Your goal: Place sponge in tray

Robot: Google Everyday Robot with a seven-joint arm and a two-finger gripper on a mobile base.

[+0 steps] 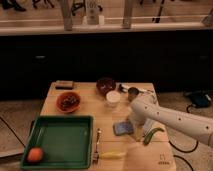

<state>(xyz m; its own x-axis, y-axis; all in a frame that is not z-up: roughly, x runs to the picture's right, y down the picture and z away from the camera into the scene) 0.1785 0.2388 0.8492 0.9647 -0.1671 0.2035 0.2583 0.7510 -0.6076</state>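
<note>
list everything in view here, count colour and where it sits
tray: 1, green, front left of the table
orange fruit: 1, orange, in the tray's near left corner
sponge: 1, blue, on the table right of the tray
reddish bowl: 1, red-brown, behind the tray, dark contents
dark bowl: 1, dark red, back middle
white cup: 1, white, in front of the dark bowl
metal cup: 1, silver, right of the white cup
flat block: 1, brown, back left
long green item: 1, green, right of the sponge
utensil: 1, silver, right of the tray, beside a yellow item
table: 1, light wood
arm: 1, white, from the right
gripper: 1, pale, beside the sponge's right edge
</note>
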